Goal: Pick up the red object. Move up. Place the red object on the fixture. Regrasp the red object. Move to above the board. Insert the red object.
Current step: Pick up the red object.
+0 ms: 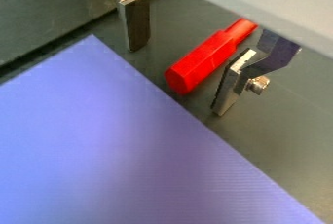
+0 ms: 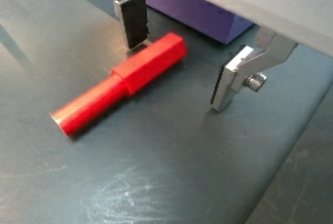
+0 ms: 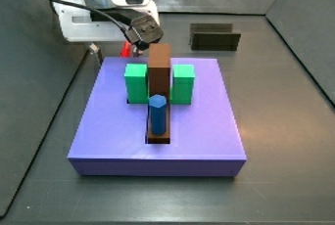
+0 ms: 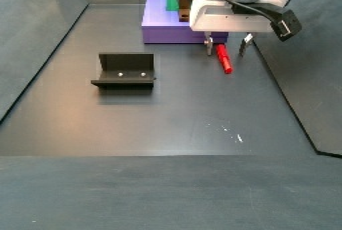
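The red object [image 1: 208, 56] is a thin bright red peg lying flat on the dark floor beside the board [image 1: 117, 150]. It shows in both wrist views [image 2: 120, 84] and in a side view [image 4: 225, 58]. My gripper [image 1: 178, 64] hangs low over the peg with its fingers [image 1: 135, 23] apart on either side of the peg's hexagonal end, not closed on it. The gripper also shows in a side view [image 4: 227, 42]. The fixture [image 4: 123, 71] is a small dark bracket, away from the gripper. The lavender board [image 3: 160, 121] bears green blocks, a brown bar and a blue cylinder [image 3: 157, 114].
The fixture also shows at the far wall in a side view [image 3: 215, 36]. Dark walls ring the floor [image 4: 160, 134]. The board's edge [image 2: 196, 9] lies close behind the gripper.
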Motion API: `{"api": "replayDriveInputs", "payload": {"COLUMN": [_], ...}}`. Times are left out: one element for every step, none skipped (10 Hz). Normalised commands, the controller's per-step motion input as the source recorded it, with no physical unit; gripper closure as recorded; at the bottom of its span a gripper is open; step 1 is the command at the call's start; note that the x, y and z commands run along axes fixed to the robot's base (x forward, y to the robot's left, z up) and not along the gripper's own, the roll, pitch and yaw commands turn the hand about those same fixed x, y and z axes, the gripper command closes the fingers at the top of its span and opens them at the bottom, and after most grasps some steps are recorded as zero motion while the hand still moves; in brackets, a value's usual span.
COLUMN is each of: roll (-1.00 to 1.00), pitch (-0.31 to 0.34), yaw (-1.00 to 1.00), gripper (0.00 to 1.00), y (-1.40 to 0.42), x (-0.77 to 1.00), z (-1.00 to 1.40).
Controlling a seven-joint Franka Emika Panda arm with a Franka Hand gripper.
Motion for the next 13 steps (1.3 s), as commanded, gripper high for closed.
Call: {"api": "replayDriveInputs", "payload": {"roll": [0.17, 0.0, 0.0, 0.0, 0.0, 0.0, 0.0, 0.0, 0.0, 0.0, 0.0, 0.0, 0.0], "pitch": [-0.01, 0.0, 0.0, 0.0, 0.0, 0.0, 0.0, 0.0, 0.0, 0.0, 0.0, 0.0, 0.0], "yaw": [0.0, -0.01, 0.0, 0.0, 0.0, 0.0, 0.0, 0.0, 0.0, 0.0, 0.0, 0.0, 0.0], "gripper": [0.0, 0.0, 0.0, 0.0, 1.0, 1.0, 1.0, 1.0, 1.0, 1.0, 1.0, 1.0, 1.0], "y": [0.0, 0.0, 0.0, 0.0, 0.0, 0.0, 0.0, 0.0, 0.0, 0.0, 0.0, 0.0, 0.0], "x": [0.0, 0.0, 0.0, 0.0, 0.0, 0.0, 0.0, 0.0, 0.0, 0.0, 0.0, 0.0, 0.0], "z": [-0.09, 0.0, 0.05, 0.0, 0.0, 0.0, 0.0, 0.0, 0.0, 0.0, 0.0, 0.0, 0.0]}}
